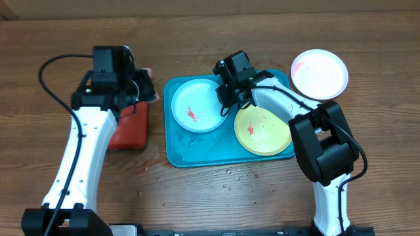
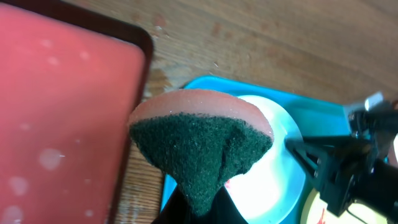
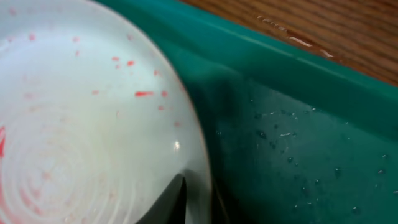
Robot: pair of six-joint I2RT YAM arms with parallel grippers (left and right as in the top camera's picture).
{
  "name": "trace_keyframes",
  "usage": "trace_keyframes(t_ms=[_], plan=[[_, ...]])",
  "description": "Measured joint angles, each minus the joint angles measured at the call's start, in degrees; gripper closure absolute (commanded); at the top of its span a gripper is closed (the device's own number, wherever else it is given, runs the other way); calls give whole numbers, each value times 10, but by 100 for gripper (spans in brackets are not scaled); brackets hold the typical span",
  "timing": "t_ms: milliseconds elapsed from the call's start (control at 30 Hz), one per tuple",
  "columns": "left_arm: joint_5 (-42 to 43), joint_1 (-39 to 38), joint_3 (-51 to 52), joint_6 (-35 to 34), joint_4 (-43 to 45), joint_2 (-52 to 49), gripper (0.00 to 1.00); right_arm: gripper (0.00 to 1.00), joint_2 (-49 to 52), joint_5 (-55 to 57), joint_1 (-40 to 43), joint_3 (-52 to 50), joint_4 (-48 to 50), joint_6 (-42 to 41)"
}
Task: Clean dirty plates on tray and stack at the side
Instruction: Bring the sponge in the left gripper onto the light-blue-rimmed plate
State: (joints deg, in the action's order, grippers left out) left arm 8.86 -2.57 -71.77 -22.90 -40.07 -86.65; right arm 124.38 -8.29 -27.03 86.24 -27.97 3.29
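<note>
Overhead | left arm stretched over red tray (image 1: 128, 131), left tool (image 1: 146, 88) clenched on sponge (image 2: 199, 149) | right arm bent back, right tool (image 1: 228, 101) at light blue plate (image 1: 193, 108) rim in tray (image 1: 180, 154); grip: cannot tell

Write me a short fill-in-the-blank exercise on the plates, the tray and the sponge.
1. Beside the light blue plate on the turquoise tray lies the ___ plate.
2. The white plate lies off the tray, on the ___.
3. The sponge pinched in the left gripper has a dark ___ scouring face.

Missing words: yellow-green; table; green.
</note>
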Motion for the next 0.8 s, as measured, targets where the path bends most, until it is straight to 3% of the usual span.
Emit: trace_keyframes(t_ms=[33,233,500,633,733,800], plan=[[0,-5,6,0,4,0,96,96,0,1,0,0,1,-6],[4,-48,56,-3,42,0,96,96,0,0,0,3,-3,-72],[6,-121,127,-31,187,-1,96,96,0,-6,0,12,-49,-250],[-3,-148,137,-39,227,-10,96,78,-2,-26,0,12,-71,-310],[-14,-155,138,-45,230,-18,96,70,-6,-28,0,12,-71,-317],[-23,-155,139,-48,233,-23,96,55,-7,-24,1,12,-67,-303]])
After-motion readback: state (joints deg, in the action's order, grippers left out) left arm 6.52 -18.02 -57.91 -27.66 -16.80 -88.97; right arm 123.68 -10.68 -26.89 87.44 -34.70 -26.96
